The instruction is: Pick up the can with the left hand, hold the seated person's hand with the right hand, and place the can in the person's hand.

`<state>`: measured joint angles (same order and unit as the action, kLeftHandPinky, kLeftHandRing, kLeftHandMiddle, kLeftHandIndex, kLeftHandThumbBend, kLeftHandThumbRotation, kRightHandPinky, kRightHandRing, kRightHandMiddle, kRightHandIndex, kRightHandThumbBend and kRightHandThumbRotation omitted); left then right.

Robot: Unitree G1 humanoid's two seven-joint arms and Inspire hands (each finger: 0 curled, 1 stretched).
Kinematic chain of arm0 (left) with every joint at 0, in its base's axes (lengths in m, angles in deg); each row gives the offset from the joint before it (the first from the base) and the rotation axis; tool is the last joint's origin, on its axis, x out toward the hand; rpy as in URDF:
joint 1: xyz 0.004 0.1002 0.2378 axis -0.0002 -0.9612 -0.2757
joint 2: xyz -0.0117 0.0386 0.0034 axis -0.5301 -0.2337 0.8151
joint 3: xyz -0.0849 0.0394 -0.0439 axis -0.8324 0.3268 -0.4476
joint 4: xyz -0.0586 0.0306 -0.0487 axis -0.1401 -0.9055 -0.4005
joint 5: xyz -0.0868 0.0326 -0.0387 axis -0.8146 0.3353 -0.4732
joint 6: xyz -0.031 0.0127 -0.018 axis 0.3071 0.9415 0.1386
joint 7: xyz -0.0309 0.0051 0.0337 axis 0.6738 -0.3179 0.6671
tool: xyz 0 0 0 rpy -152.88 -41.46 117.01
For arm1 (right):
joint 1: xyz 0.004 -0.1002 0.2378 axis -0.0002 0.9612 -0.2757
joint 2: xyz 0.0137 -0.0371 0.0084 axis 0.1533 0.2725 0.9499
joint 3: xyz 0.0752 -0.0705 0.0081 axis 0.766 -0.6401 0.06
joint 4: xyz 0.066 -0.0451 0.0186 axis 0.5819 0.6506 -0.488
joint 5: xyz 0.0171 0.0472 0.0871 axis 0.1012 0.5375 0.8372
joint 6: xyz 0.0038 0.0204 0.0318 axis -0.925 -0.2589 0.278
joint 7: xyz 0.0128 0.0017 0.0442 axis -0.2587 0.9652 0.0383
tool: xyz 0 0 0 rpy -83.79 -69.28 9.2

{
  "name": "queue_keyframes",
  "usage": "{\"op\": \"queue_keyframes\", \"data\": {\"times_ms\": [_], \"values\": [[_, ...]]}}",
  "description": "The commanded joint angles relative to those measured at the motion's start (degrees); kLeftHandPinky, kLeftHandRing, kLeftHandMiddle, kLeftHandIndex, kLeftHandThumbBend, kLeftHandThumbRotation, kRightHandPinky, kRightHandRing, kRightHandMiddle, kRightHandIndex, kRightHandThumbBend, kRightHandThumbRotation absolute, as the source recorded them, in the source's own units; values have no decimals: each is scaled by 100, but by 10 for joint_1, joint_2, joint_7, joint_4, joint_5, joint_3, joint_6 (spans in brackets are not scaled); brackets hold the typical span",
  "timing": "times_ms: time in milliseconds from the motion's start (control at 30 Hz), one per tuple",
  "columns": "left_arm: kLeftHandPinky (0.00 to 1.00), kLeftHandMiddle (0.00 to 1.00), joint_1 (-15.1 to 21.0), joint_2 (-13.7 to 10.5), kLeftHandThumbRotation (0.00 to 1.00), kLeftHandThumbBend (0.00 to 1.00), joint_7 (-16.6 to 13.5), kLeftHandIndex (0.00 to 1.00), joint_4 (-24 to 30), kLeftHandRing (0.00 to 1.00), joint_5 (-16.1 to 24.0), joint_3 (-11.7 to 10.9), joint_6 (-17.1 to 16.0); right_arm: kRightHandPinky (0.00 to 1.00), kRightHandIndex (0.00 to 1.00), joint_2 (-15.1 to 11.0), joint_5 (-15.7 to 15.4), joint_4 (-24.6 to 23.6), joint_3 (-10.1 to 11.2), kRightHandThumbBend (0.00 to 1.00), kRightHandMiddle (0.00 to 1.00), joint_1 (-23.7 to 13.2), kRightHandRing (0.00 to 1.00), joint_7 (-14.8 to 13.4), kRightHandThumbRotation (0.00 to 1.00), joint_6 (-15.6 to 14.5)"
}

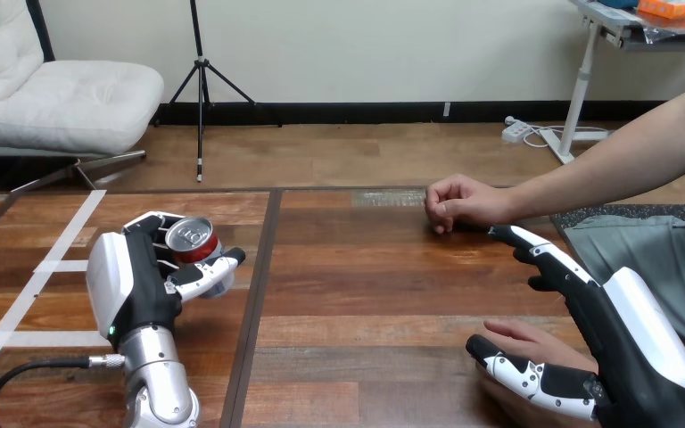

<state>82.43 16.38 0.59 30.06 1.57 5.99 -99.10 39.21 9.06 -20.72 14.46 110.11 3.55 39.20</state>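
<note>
Right hand [642, 352] near right, wide open, fingers straight, thumb spread. Person's near hand [526, 342] lies beneath it, partly hidden by the thumb, not clasped yet; guessing it's lining up to steady it. Left hand [138, 285] at counter's [366, 294] left, fingers curled round upright can [192, 239], looks ready to carry over. Person's far hand [459, 203] fisted, resting on counter.

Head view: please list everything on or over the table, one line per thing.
can: one, red with silver top, table's left, in the left hand
tape lines: several, white, table's left part
table: one, brown wood
person's fisted hand: one, resting on the table's far right
person's lower hand: one, bottom right, beneath the right hand, partly hidden by its thumb
left hand: black-and-white, curled round the can
right hand: black-and-white, fingers straight, bottom right
</note>
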Motion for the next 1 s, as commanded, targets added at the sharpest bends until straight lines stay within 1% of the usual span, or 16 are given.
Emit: {"op": "queue_keyframes", "data": {"times_ms": [0, 133, 233, 333, 433, 533, 633, 733, 833, 967], "values": [[41, 45, 12, -3, 0, 67, 3, 48, 43, 43, 1, 1, -22, 82, 88, -1, 2, 1, 9, 57, 90, -34, 88, -16, 0, 19], [40, 45, 8, -1, 0, 67, 7, 48, 49, 42, 0, 1, -27, 83, 88, -2, 0, 1, 11, 58, 90, -34, 88, -18, 0, 20], [39, 45, 5, 0, 0, 67, 6, 47, 52, 42, 4, 4, -33, 84, 87, -3, -4, -1, 12, 60, 90, -34, 88, -19, 0, 18], [39, 45, 1, 2, 0, 66, 12, 47, 57, 42, 2, 3, -36, 84, 87, -6, -12, -2, 14, 61, 89, -35, 88, -20, 0, 17], [39, 45, -3, 1, 0, 66, 11, 47, 60, 42, 7, 6, -46, 84, 87, -10, -21, -2, 17, 62, 89, -35, 88, -21, 0, 16], [39, 45, -5, 2, 0, 65, 9, 47, 63, 42, 11, 8, -45, 84, 87, -16, -23, -2, 21, 64, 89, -36, 88, -17, 0, 17], [39, 45, -8, 4, 0, 65, 9, 47, 67, 42, 12, 9, -46, 85, 87, -23, -26, -5, 25, 66, 89, -37, 88, -9, 0, 12], [39, 46, -10, 5, 0, 65, 10, 47, 68, 42, 12, 10, -50, 85, 86, -35, -35, -9, 31, 67, 88, -37, 88, 1, 0, 8], [39, 46, -12, 7, 0, 65, 11, 47, 69, 42, 12, 10, -50, 84, 86, -47, -42, -15, 38, 69, 87, -36, 87, 16, 0, -3], [39, 46, -14, 9, 0, 65, 12, 47, 72, 43, 14, 12, -52, 84, 85, -66, -63, -32, 49, 72, 87, -34, 87, 43, 0, -30]]}}
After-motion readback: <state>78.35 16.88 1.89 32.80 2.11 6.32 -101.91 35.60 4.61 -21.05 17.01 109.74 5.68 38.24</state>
